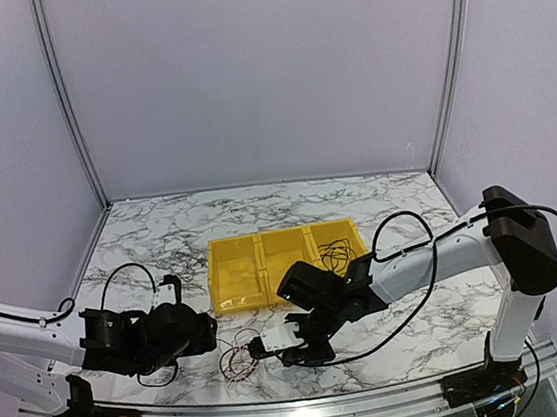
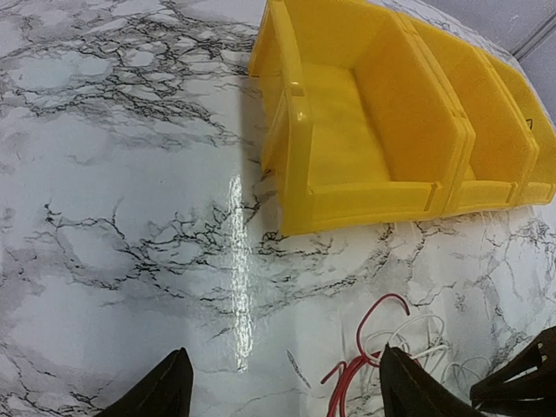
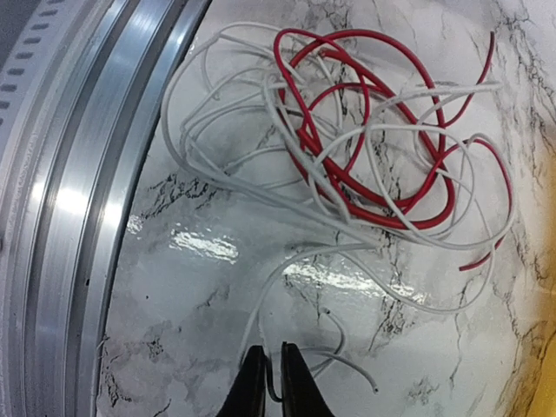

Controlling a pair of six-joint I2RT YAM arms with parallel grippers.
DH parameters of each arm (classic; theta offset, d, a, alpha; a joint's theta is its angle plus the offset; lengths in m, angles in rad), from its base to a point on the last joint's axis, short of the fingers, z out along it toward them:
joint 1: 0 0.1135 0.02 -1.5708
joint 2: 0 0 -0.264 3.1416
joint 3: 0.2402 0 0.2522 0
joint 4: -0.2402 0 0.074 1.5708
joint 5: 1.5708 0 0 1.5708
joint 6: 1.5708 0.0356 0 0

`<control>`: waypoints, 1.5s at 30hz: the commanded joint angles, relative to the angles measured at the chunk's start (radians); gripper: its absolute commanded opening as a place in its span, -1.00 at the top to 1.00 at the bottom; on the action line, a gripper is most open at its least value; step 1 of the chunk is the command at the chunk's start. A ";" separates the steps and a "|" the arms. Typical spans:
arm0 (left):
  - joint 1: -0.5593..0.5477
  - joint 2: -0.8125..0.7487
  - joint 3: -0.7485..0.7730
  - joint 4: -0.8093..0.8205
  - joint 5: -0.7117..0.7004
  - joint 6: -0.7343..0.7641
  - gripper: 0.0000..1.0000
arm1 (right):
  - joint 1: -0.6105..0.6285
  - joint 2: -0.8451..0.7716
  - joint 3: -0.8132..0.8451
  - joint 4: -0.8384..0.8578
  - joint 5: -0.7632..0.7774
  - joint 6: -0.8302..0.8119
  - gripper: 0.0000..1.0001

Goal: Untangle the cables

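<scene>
A tangle of thin red and white cables lies on the marble table near its front edge, also seen in the top view and the left wrist view. Thin black cables lie in the right compartment of the yellow bin. My right gripper is shut on a white cable that trails from the tangle; in the top view the right gripper is just right of the tangle. My left gripper is open and empty, low over the table left of the tangle.
The yellow bin has three compartments and stands just behind the tangle. An aluminium rail runs along the table's front edge, close to the cables. The right gripper's black body shows in the left wrist view.
</scene>
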 commanded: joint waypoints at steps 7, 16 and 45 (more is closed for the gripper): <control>-0.040 -0.119 -0.142 0.519 0.112 0.374 -0.52 | -0.033 -0.156 0.051 -0.109 0.001 0.009 1.00; -0.046 -0.084 -0.123 0.755 0.184 0.476 -0.52 | -0.109 -0.267 0.210 -0.229 -0.044 0.030 1.00; -0.013 0.616 0.107 1.059 0.264 0.542 0.33 | -0.540 -0.291 1.070 -0.432 -0.375 0.117 1.00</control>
